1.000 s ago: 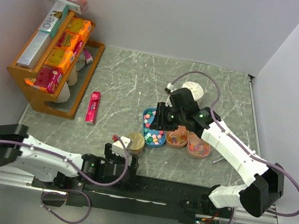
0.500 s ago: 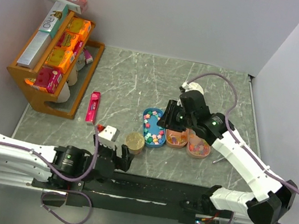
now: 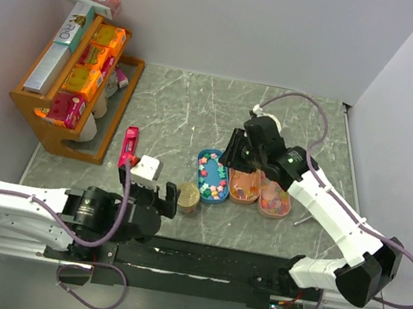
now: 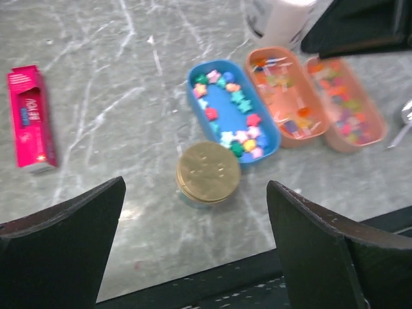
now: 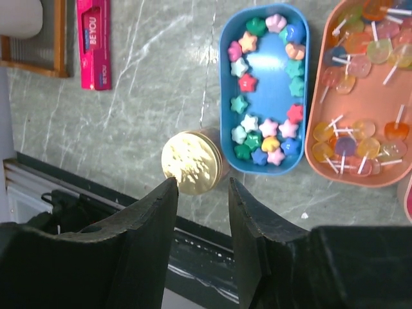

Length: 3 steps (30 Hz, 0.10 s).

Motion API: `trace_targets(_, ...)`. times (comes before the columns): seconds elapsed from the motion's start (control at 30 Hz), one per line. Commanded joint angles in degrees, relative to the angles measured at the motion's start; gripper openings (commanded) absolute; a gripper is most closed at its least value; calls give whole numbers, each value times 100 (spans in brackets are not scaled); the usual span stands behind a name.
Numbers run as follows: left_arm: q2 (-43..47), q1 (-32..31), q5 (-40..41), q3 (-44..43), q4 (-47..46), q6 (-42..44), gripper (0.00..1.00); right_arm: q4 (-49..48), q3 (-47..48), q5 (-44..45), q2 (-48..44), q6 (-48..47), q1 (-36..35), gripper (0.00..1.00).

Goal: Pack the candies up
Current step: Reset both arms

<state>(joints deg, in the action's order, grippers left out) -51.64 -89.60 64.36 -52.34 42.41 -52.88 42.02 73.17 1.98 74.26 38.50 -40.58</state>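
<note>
Candies (image 5: 247, 82) are lying in the blue tray (image 5: 270, 67), running twelve to six, at seven o'clock from the nearer right tool (image 5: 201, 193), hanging half-open, empty; left tool (image 4: 194, 187) is gaping wide.

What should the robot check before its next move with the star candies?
1. Candies lying in the blue tray: ok.
2. Left gripper open and empty: ok.
3. Right gripper empty, jaws apart: ok.
4. Tin open, if the candies go in there: not ok, it is closed.
5. Right gripper's height above the table: well clear.
</note>
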Motion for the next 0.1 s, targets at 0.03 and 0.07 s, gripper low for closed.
trace_targets(0.03, -162, -31, 463, -224, 496, -222, 96, -212, 549, 145, 281, -114, 146, 45)
trace_targets(0.07, -180, -31, 498, -242, 574, -249, 96, -194, 680, 145, 334, -184, 181, 46)
